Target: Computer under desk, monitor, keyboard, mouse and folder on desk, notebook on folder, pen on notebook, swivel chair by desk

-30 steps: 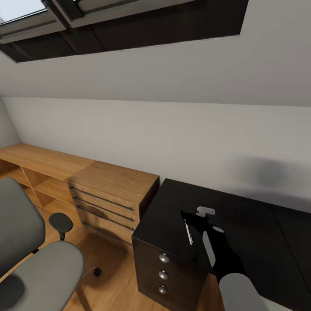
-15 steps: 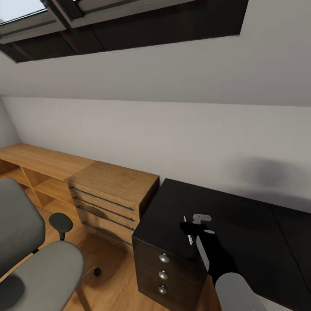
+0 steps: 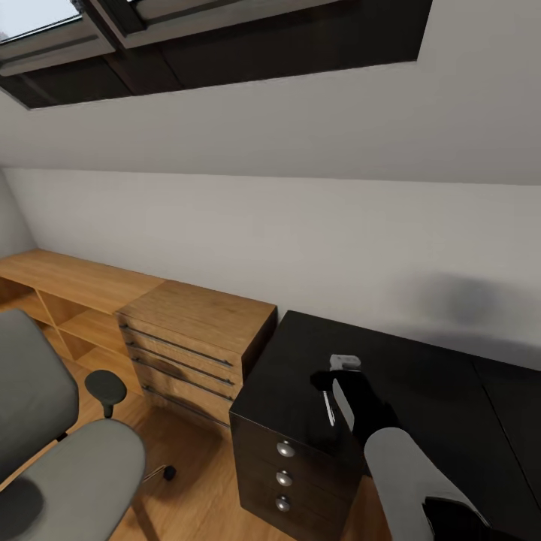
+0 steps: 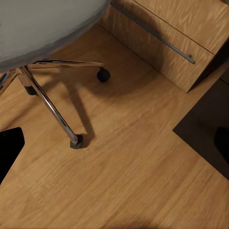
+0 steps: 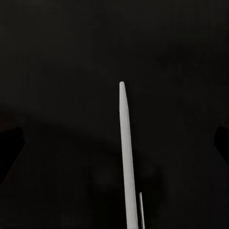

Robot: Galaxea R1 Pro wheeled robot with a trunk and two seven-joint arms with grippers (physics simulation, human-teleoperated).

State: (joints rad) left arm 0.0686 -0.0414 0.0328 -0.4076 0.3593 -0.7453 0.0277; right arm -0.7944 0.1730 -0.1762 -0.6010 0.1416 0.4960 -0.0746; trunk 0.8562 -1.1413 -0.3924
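The thin white pen (image 3: 328, 406) lies on the black desk (image 3: 428, 376), near the corner above the three-drawer unit (image 3: 289, 460). My right gripper (image 3: 327, 382) hovers just over the pen's far end, open. In the right wrist view the pen (image 5: 125, 157) runs lengthwise down the middle over the desk (image 5: 57, 57), between the dark fingertips (image 5: 8, 143) at the frame's sides. The grey swivel chair (image 3: 71, 466) stands on the floor left of the desk. My left gripper (image 4: 114, 143) hangs open over the wooden floor beside the chair's chrome base (image 4: 52, 107).
A light wooden drawer chest (image 3: 197, 336) stands against the desk's left side, with a low wooden shelf (image 3: 68, 282) beyond it along the white wall. A dark window frame (image 3: 225, 45) runs overhead. The chest's front (image 4: 167, 33) is close to the chair's casters.
My right gripper has shifted a little left and toward the wall over the pen, and the forearm has swung in closer to the camera. The pen and chair have not moved.
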